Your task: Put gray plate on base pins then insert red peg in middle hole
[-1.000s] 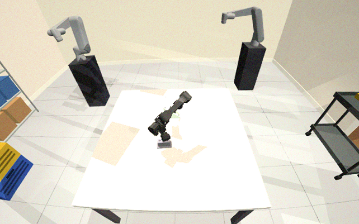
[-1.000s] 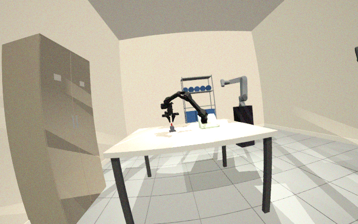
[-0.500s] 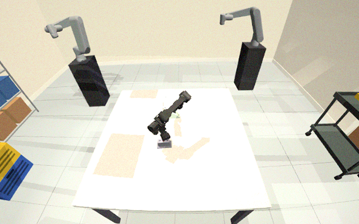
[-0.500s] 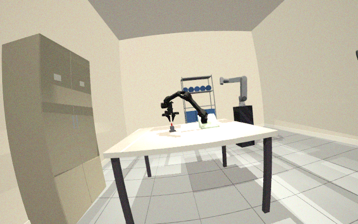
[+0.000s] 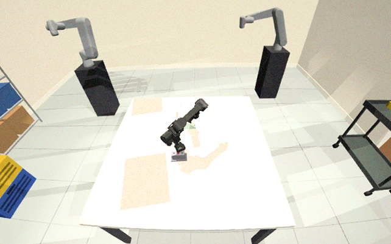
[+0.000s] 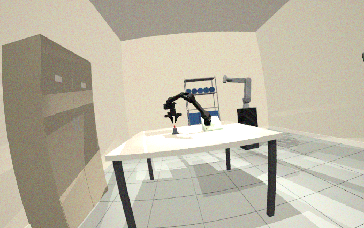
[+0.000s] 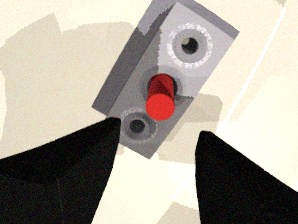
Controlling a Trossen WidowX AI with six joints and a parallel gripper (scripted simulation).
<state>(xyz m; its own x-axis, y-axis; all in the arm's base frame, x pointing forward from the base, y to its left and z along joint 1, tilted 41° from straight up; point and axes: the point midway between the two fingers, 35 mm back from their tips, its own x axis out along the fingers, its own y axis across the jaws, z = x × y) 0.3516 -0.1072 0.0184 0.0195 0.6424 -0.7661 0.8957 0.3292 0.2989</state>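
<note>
The gray plate (image 7: pixel 220 42) (image 6: pixel 175 133) looks flat on top of the gray base (image 7: pixel 122 72) in the wrist view. Its two end holes show as dark round openings; how far the pins reach into them is hard to tell. The red peg (image 7: pixel 160 106) (image 6: pixel 174 126) (image 5: pixel 178 152) stands in the plate's middle hole, its upper part sticking out above the plate. How deep it sits is hidden. My gripper (image 7: pixel 158 135) (image 6: pixel 174 122) is open and empty. Its fingertips are apart, above the peg and not touching it.
The base stands on the white table (image 5: pixel 229 189) (image 6: pixel 214 139). A pale green and white object (image 6: pixel 214 126) is beside the arm's foot. Two gray arms on black pedestals (image 5: pixel 99 90) (image 5: pixel 270 73) stand on the floor beyond the table.
</note>
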